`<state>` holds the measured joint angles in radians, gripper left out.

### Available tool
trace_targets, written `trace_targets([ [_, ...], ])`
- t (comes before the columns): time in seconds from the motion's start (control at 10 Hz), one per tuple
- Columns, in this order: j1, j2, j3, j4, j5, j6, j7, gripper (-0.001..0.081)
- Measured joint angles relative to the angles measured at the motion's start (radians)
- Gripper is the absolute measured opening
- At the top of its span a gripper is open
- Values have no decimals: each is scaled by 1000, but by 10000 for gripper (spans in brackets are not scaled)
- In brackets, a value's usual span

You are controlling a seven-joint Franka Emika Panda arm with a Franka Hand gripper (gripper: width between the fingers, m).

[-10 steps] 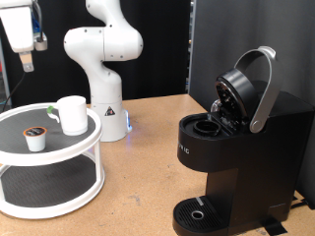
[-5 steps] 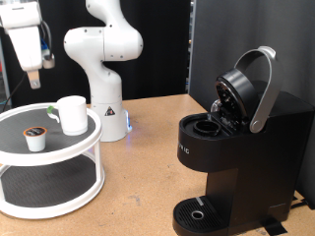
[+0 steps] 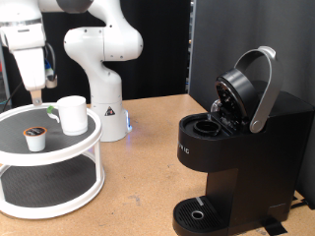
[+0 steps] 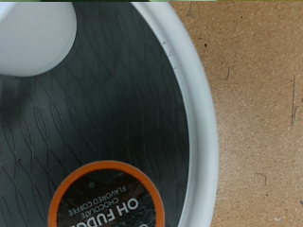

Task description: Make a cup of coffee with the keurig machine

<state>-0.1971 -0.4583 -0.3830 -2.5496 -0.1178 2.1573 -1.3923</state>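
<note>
Step in hand looks like pod pickup: gripper [image 3: 36, 94] hangs above the white two-tier stand [image 3: 59, 147] at the exterior view's left, over its top tier, close above the pod [image 3: 35, 138] and beside the cup [image 3: 72, 114]. Nothing held. Jaws not visible in the wrist view and too small in the exterior view, so cannot tell if they are apart or together.

Wrist view looks straight down at the dark tier surface, pod's orange-ringed lid at the frame edge, cup rim in a corner, tabletop [image 4: 256, 113] past the stand's white rim.

Keurig [image 3: 236, 147] stands on the tabletop at the exterior view's right, well apart from the stand, lid raised, pod chamber open and seemingly empty. Cup not yet on the drip tray.

Judgement: next move needs centring over the pod, then a straight descent without bumping the cup.
</note>
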Motion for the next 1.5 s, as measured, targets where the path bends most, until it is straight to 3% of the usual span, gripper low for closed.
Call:
trace_targets([
  [0.9,-13,96,-14,-90,-23,211,-1,805],
  [1.5,-18,147,-14,-129,-31,303,-1,805],
])
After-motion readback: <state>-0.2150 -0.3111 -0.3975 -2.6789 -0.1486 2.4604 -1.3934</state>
